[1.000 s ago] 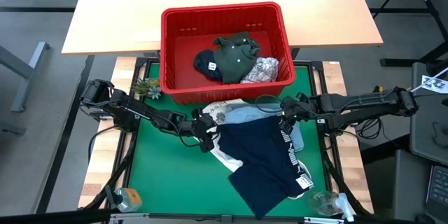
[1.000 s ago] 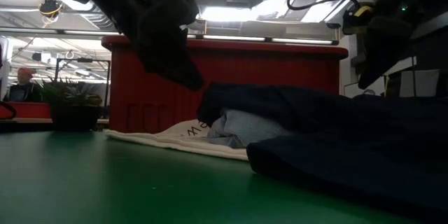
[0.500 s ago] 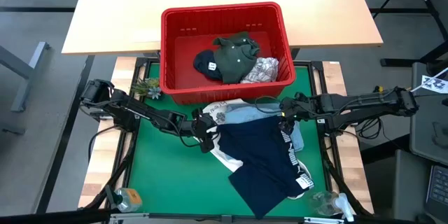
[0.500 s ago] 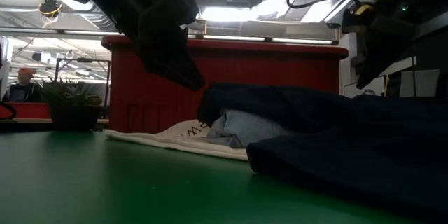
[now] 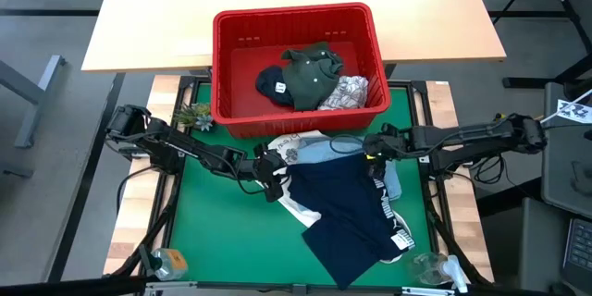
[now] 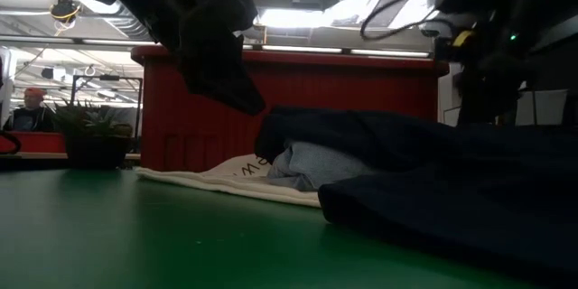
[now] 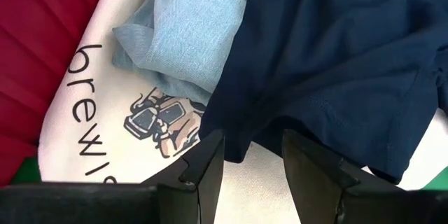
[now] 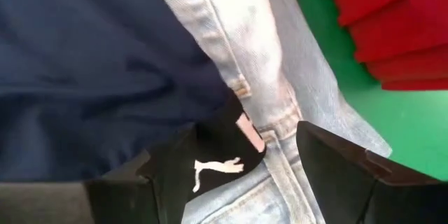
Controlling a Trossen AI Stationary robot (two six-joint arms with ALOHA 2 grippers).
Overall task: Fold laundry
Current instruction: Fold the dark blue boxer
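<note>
A navy blue garment (image 5: 347, 213) with white lettering on its waistband lies spread on the green mat (image 5: 213, 231). It rests partly on a light blue denim garment (image 5: 319, 151) and a white printed tote bag (image 5: 289, 153). My left gripper (image 5: 271, 171) is open; in its wrist view the fingers (image 7: 206, 168) stand on either side of the navy garment's edge (image 7: 245, 143), over the bag. My right gripper (image 5: 373, 154) is open, wide, slanting down over the navy waistband (image 8: 210, 164) and the denim waistband (image 8: 269, 129). I see no touch at either gripper.
The red slotted basket (image 5: 365, 18) stands at the mat's far edge, holding an olive garment (image 5: 310, 72), a navy one (image 5: 271, 85) and a white printed one (image 5: 347, 92). A small plant (image 5: 194, 116) sits far left. Clear containers (image 5: 166, 261) (image 5: 430, 266) stand at the near corners.
My right gripper has sunk a little toward the garments and shifted slightly toward the table's left, rolling somewhat as it went. The garments lie as before.
</note>
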